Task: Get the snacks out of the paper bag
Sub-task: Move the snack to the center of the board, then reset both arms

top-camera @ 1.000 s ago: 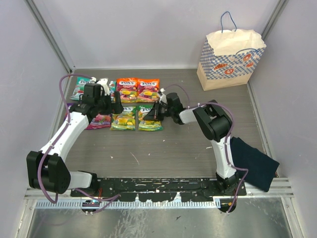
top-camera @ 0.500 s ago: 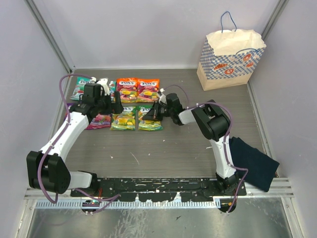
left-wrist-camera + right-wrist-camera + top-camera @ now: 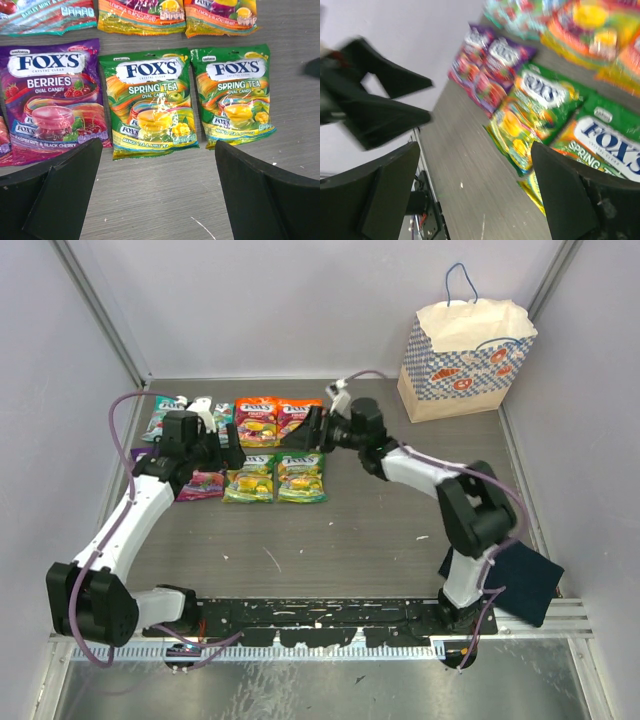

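Snacks point(image 3: 248, 482) lie flat in two tidy rows on table point(image 3: 350, 530) far-left, labels up, well apart from upright paper bag point(image 3: 462, 360). Left gripper point(image 3: 228, 452) spread, empty, hovering over rows. Right gripper point(image 3: 311, 428) spread, empty, by orange packets.

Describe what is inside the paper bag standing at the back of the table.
Only the pale inner paper near the paper bag's open top shows. Its walls hide the bottom, so any packets left inside cannot be seen. Candy packets lie outside on the table.
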`<move>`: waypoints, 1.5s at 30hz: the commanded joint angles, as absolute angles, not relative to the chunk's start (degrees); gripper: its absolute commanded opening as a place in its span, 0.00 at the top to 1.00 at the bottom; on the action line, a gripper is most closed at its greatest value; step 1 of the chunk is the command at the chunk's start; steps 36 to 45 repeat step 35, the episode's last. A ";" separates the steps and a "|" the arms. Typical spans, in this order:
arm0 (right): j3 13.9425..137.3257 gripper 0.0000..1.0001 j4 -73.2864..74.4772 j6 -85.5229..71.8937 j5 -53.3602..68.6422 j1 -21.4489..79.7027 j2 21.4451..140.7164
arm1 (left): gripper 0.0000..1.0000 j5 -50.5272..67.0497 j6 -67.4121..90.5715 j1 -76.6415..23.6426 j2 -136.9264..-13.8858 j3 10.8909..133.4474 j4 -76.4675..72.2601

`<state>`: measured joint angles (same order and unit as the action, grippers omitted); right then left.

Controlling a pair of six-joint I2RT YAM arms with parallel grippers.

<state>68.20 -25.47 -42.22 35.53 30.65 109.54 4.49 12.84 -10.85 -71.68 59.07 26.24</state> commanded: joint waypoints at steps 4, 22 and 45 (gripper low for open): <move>57.36 0.00 -17.12 -32.86 16.61 26.89 85.70 | 0.02 3.84 14.42 -10.52 -65.07 56.10 18.87; 42.55 0.00 -8.65 -20.75 -14.98 26.64 64.79 | 0.02 0.14 16.37 -10.54 -56.04 52.84 13.61; 39.11 0.00 -13.19 -21.39 -12.07 26.61 64.91 | 0.02 -1.01 17.94 -10.48 -57.21 55.10 13.85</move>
